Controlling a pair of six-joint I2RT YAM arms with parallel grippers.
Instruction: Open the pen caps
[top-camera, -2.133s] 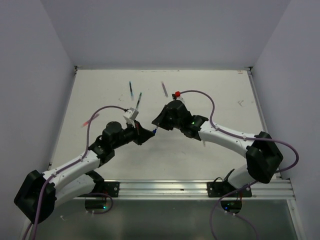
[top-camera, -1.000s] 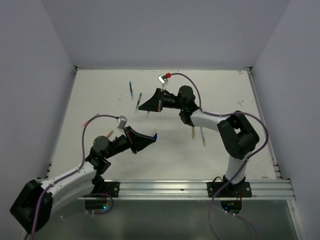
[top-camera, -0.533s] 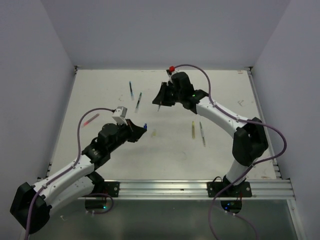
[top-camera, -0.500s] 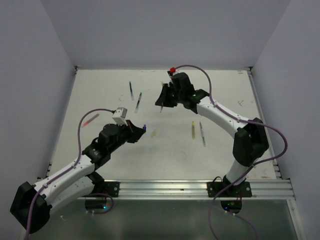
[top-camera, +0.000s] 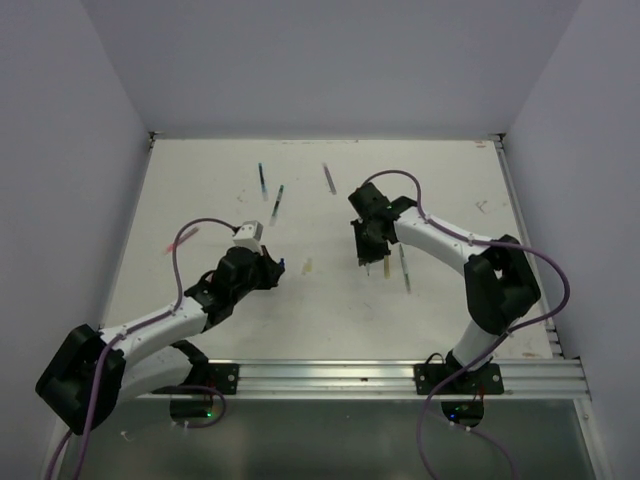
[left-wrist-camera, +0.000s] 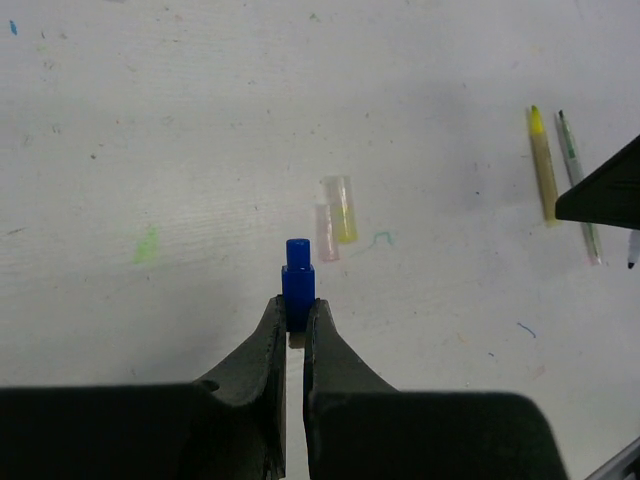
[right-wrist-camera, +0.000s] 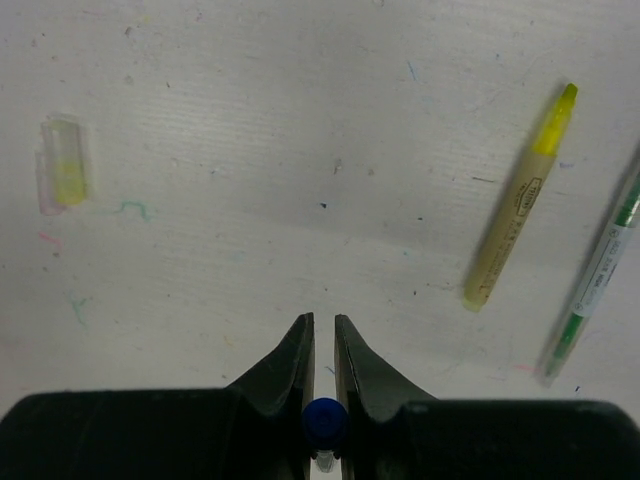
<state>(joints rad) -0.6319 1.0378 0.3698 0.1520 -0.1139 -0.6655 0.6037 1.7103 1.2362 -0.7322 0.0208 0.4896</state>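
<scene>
Though the right gripper (right-wrist-camera: 323, 330) is clamped on a blue pen (right-wrist-camera: 324, 420), only its round end shows between the jaws, the shaft hidden. The left gripper (left-wrist-camera: 296, 312) pinches the blue cap (left-wrist-camera: 298, 275), off the pen, near a pale yellow cap (left-wrist-camera: 340, 208) lying on the table (left-wrist-camera: 150, 120). Since half a second ago the right arm has swung nearer, beside the yellow pen (right-wrist-camera: 520, 200)

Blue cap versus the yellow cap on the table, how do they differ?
The blue cap is solid blue; the yellow cap is pale and see-through. The blue cap is pinched in the left gripper; the yellow cap lies loose on the table. The blue cap steps to a narrower tip; the yellow cap is a plain tube. Both are short stubs.
</scene>
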